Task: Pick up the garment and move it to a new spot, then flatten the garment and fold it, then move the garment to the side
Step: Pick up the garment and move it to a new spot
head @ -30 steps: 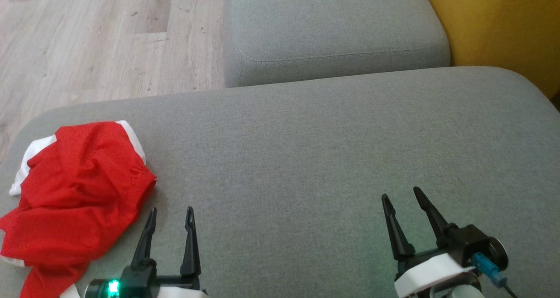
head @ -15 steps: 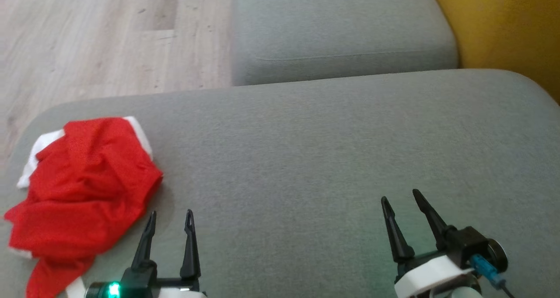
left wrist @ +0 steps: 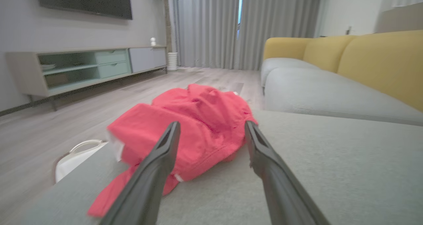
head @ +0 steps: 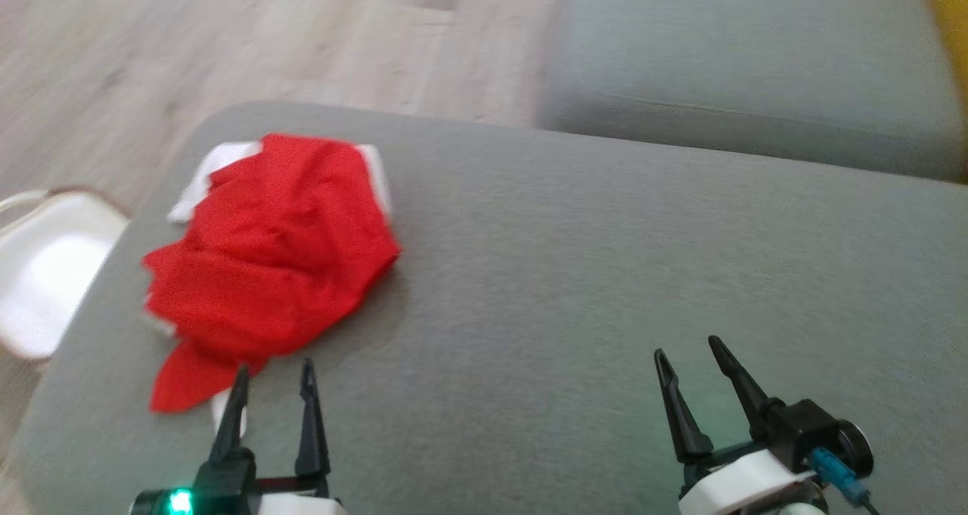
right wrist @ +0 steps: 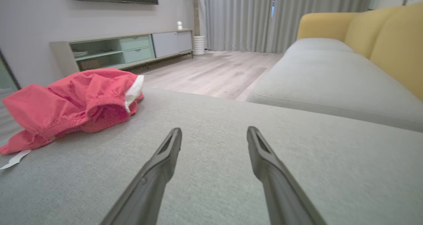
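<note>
A crumpled red garment (head: 268,250) with white trim lies bunched on the left end of the grey sofa cushion (head: 605,273). In the left wrist view the garment (left wrist: 185,129) sits just beyond my fingers. My left gripper (head: 272,371) is open and empty, its tips right at the garment's near edge. Far to the right, my right gripper (head: 688,349) is open over bare cushion, with nothing between its fingers. The right wrist view has the garment (right wrist: 72,102) off to the left.
A white chair or basket (head: 45,273) stands on the floor past the cushion's left edge. A second grey seat cushion (head: 756,61) and yellow backrest (left wrist: 380,59) lie beyond. Wood floor (head: 227,38) stretches to a TV cabinet (left wrist: 86,66).
The head camera has swung left, so the whole picture shifted right and the white object came into view. The garment itself lies as before; both grippers stay open.
</note>
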